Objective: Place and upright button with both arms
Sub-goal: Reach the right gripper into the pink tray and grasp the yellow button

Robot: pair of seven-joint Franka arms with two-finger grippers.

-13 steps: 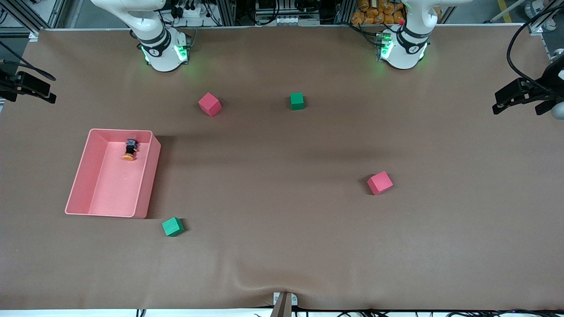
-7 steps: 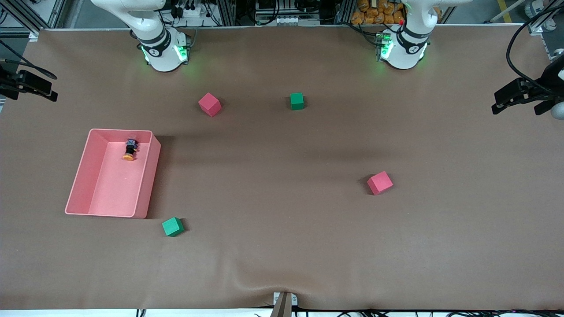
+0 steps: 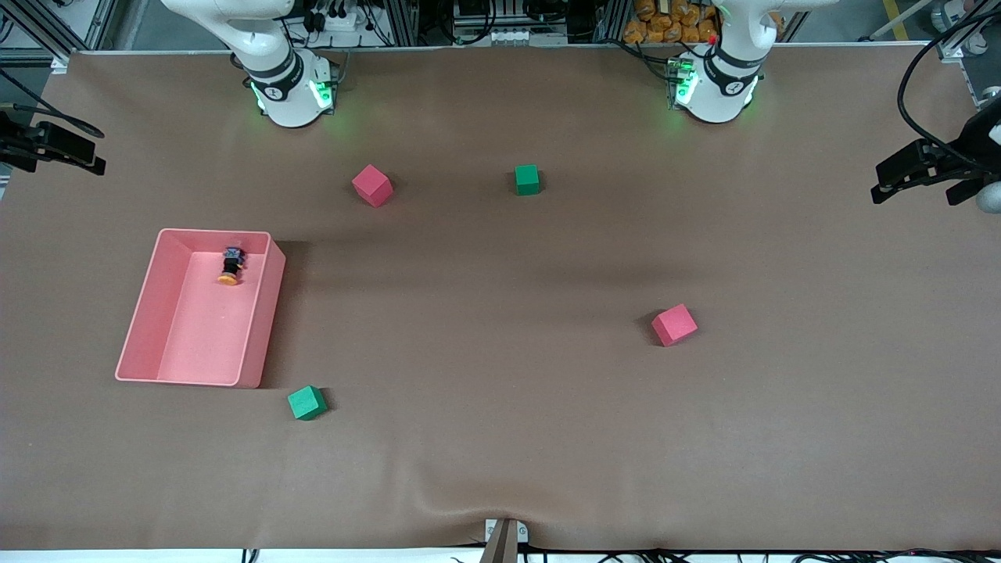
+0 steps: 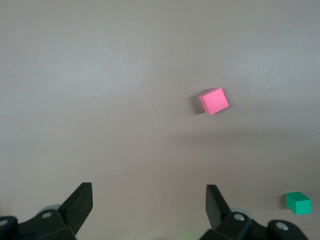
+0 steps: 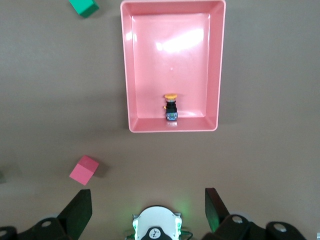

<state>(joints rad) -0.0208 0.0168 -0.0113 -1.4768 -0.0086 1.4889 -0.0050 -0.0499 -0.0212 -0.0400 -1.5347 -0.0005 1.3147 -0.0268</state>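
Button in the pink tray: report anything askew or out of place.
The button lies on its side in the pink tray, at the tray's end nearer the robot bases, its orange cap pointing toward the front camera instead of up. Nothing looks spilled or damaged.

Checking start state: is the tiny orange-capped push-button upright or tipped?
Tipped: the orange-capped button lies on its side in the pink plastic tray, cap toward the front camera.

A brown mat covers the counter (image 3: 500,453), wrinkled at its edge nearest the front camera. Aluminium framing (image 3: 407,19) and cables (image 3: 915,70) line the counter's edge along the bases, under even light.
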